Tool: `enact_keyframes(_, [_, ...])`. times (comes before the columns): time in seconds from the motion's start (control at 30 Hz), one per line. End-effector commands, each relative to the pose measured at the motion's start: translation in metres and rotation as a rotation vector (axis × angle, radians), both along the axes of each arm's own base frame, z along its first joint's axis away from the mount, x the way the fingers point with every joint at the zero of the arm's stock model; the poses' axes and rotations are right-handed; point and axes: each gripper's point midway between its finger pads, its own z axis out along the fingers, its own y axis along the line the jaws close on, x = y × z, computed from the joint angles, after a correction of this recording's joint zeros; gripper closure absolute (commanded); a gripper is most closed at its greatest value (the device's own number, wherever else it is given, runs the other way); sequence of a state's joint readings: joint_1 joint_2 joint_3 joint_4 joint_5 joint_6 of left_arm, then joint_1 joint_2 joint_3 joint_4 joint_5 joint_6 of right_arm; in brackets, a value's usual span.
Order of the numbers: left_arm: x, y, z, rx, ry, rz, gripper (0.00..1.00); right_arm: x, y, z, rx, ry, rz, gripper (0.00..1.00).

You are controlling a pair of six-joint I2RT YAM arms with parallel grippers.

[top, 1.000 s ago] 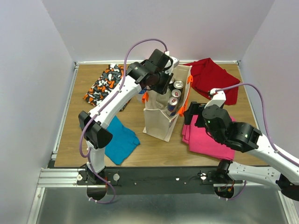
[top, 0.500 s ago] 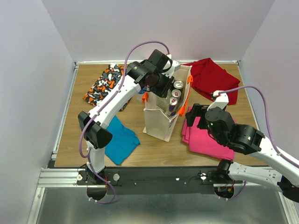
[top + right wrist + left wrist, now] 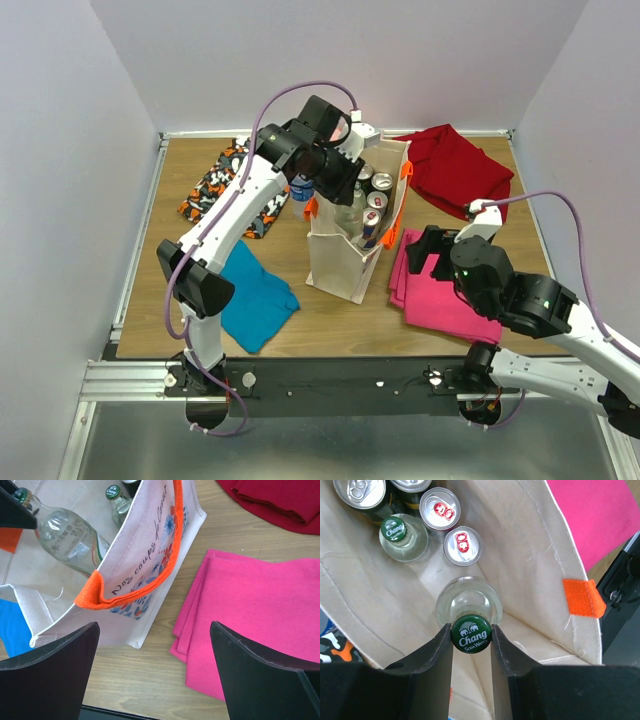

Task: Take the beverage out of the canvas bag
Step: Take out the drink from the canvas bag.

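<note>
While left end effector [image 3: 471,636] pinches bottle [image 3: 470,604] | base hidden inside canvas bag [image 3: 540,545]

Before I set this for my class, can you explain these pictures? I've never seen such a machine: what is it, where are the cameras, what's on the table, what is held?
These are two robot arms bolted at the table's near edge. One picture looks down from above and behind them; the other two come from a camera on each wrist. On the table stands a canvas bag holding cans and glass bottles, with a pink cloth, a red cloth, a blue cloth and a patterned cloth around it. The left claw is shut on the green cap of one bottle in the bag. The right claw hangs open beside the bag, holding nothing.
</note>
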State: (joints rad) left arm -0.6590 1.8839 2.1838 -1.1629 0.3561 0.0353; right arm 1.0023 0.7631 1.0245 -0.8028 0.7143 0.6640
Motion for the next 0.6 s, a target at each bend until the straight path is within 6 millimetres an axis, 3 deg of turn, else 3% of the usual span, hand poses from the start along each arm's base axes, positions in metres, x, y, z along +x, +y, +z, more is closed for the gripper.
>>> enact_keyframes(0.0, [-0.013,0.004,0.046,-0.113,-0.089,-0.095,1.0,-0.002,-0.013,-0.004,-0.007,-0.005,-0.046,0.0])
enact_keyframes(0.37, [-0.007,0.007,0.056,-0.135,-0.111,-0.042,1.0,-0.005,-0.018,-0.003,-0.005,-0.008,-0.049,0.0])
enact_keyframes(0.57, [-0.001,0.008,0.075,-0.177,-0.155,0.02,1.0,-0.006,-0.018,-0.003,0.008,-0.003,-0.045,0.0])
